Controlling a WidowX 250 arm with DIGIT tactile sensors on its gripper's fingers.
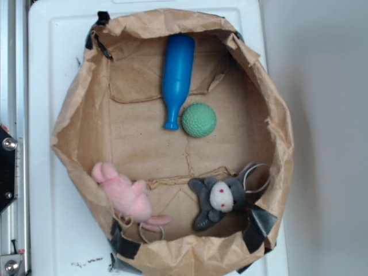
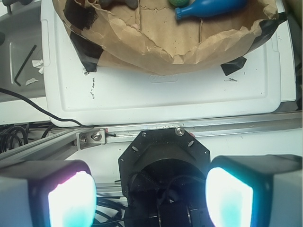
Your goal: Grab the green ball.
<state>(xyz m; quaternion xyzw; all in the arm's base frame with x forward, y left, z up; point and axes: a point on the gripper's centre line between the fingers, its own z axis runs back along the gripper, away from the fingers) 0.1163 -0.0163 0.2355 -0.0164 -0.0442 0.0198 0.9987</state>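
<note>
Jaws: the gripper point(image 2: 151, 198) fills the wrist view's foreground, its two pads wide apart and empty, hanging over the robot's base.
Green ball point(image 1: 199, 119): on the floor of the paper bag point(image 1: 80, 109), touching the neck end of the blue bowling pin point(image 1: 176, 77).
Direction: ball lies far ahead of the jaws, beyond the bag's near wall.
Arm: drawn back, off the white surface point(image 2: 156, 97).

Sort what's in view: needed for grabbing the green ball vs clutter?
Needed:
- green ball
- claw, open, well outside the bag

Clutter:
- blue bowling pin, right beside the ball
- pink plush toy
- grey plush toy
- paper bag holding everything
</note>
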